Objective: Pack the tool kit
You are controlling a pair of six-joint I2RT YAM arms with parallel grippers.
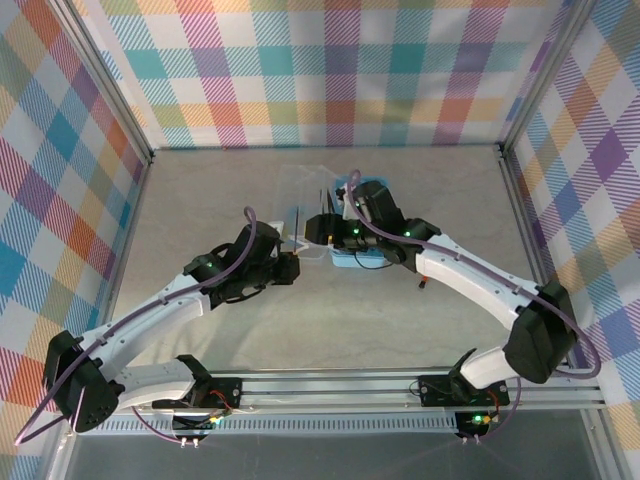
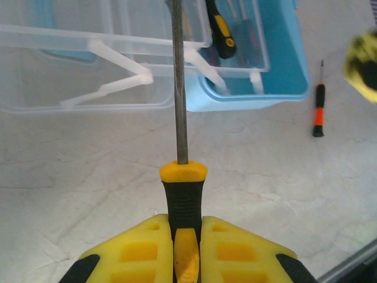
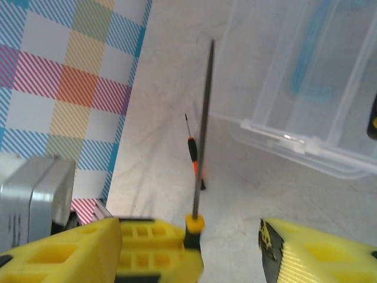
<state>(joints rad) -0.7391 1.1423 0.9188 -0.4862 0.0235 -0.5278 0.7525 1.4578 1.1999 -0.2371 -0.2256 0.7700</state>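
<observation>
Your left gripper point(image 2: 185, 227) is closed narrow on the black handle of a yellow-collared screwdriver point(image 2: 184, 188). The bare shaft of this tool runs straight forward from the fingers. The light-blue case point(image 2: 285, 71) lies ahead of this gripper and a little to the right, on the table point(image 2: 88, 177). Its clear lid point(image 2: 70, 82) is folded open flat to the left. The far part of the shaft passes over the place where lid and case meet, but whether it touches them you cannot tell. Inside the case lies another black-and-yellow screwdriver point(image 2: 221, 29). A small black-orange screwdriver point(image 2: 318, 112) lies on the table to the right of the case, outside of it.

Your right gripper point(image 3: 232, 239) has its fingers well apart. In its wrist view a thin shaft with yellow collar point(image 3: 203, 135) rises between them. It is about midway between the fingers and has free space to both, so it is not clamped. It is the same tool that the left gripper holds. Seen from above, the right gripper hangs over the left part of the case, near the left gripper, and its arm hides part of the opening.
</observation>
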